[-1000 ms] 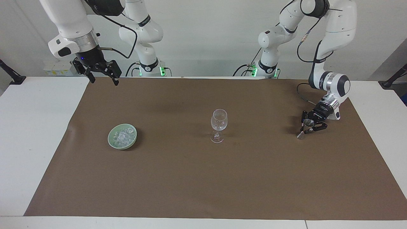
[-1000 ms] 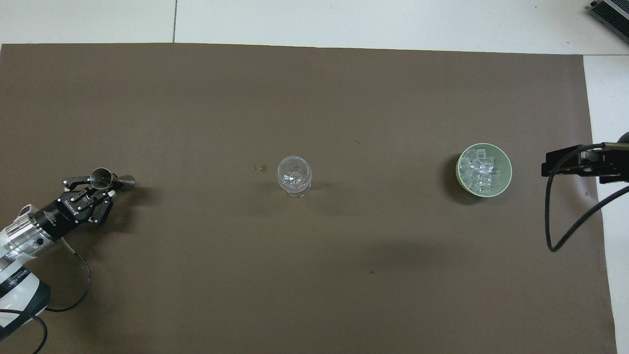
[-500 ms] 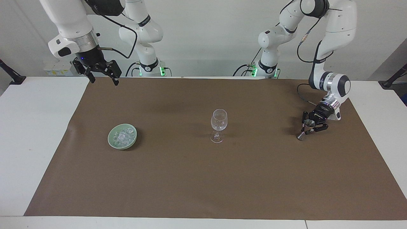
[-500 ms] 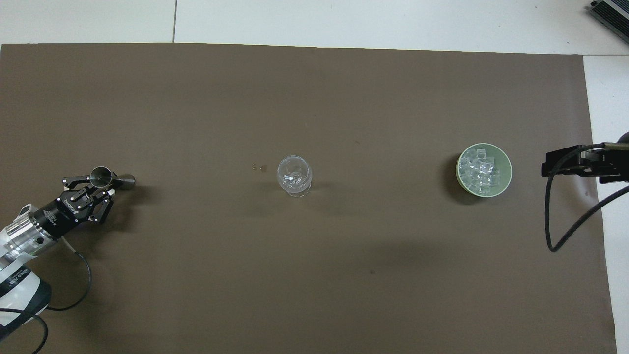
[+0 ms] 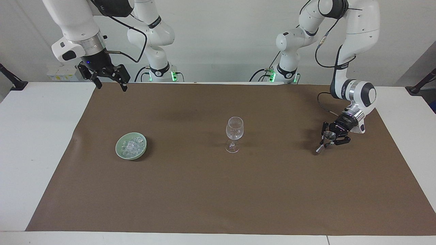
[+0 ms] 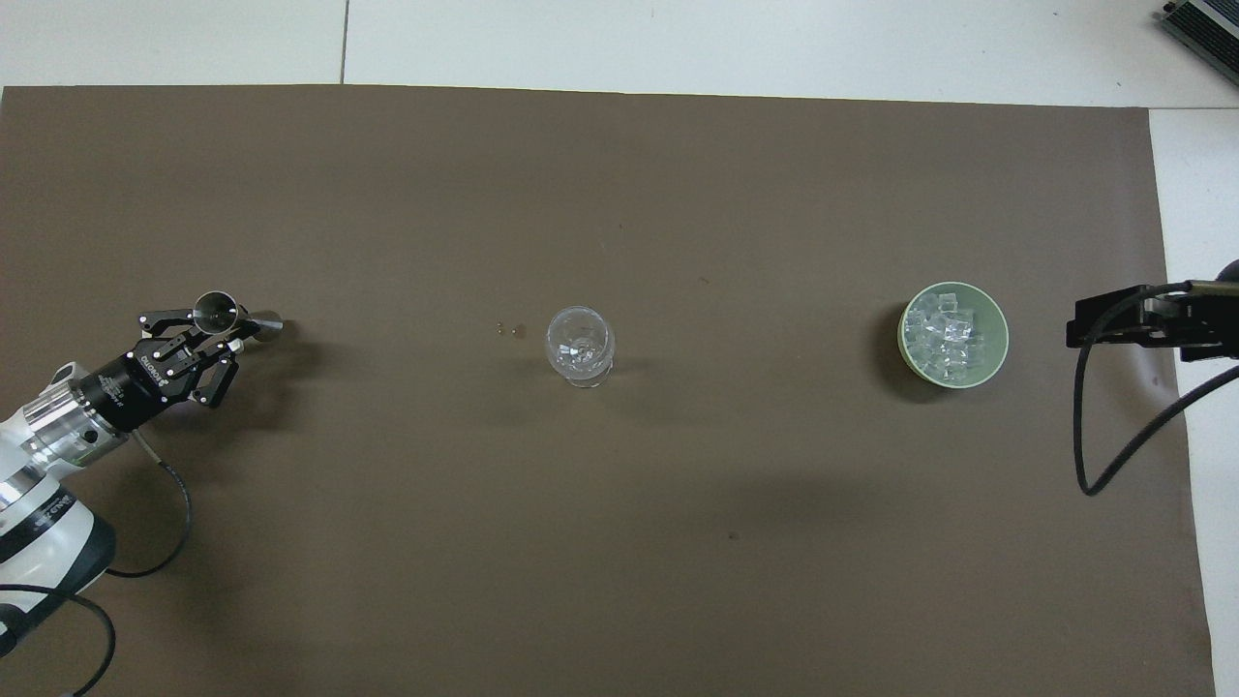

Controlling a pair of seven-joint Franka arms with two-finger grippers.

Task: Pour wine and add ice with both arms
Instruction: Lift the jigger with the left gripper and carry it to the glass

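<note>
A small metal jigger (image 5: 324,140) (image 6: 235,318) hangs tilted in my left gripper (image 5: 331,136) (image 6: 215,327), which is shut on it low over the mat at the left arm's end. The clear wine glass (image 5: 234,131) (image 6: 579,341) stands upright mid-table. A pale green bowl (image 5: 118,148) (image 6: 1001,341) toward the right arm's end holds the ice (image 5: 131,145) (image 6: 944,334). My right gripper (image 5: 111,87) waits open and raised over the mat's edge at the right arm's end. No wine bottle shows.
The brown mat (image 5: 218,197) (image 6: 619,542) covers most of the white table (image 5: 37,136). Two tiny specks (image 6: 510,330) lie on the mat beside the glass, toward the left arm's end.
My left gripper has carried the jigger a little away from the robots. The right arm, glass and bowl have not moved.
</note>
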